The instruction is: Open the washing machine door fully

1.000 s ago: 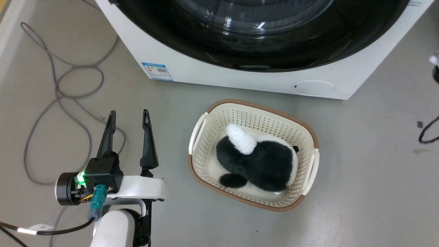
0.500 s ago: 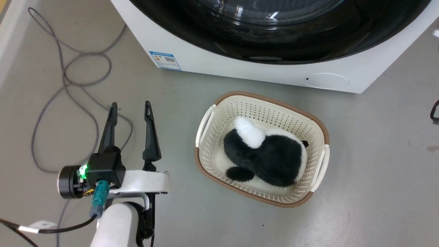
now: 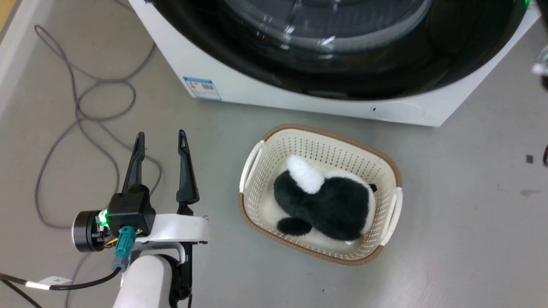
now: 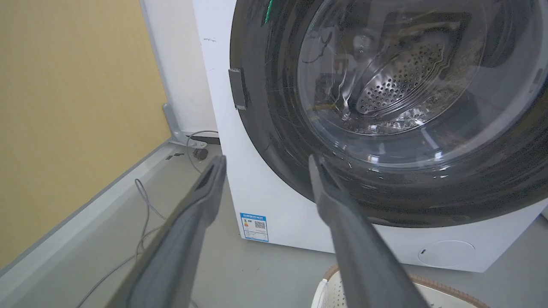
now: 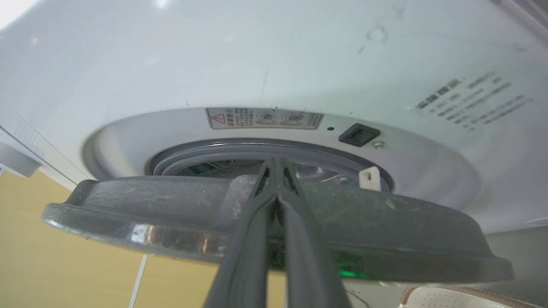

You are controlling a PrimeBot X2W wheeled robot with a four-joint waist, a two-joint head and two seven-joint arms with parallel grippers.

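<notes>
Now right end effector (image 5: 276,171) clenched, tips across ajar washing machine door (image 5: 150,205) rim; left end effector (image 3: 161,135) released, well apart.

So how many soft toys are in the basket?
1: a black and white soft toy lies in the cream basket on the floor before the washing machine. Anything beneath it would be hidden.

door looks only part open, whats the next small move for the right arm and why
Probably swing the right gripper a little outward, away from the washing machine. Its fingers are together across the rim of the washing machine door, which stands only ajar, with the grey gasket showing in the gap behind it.
</notes>
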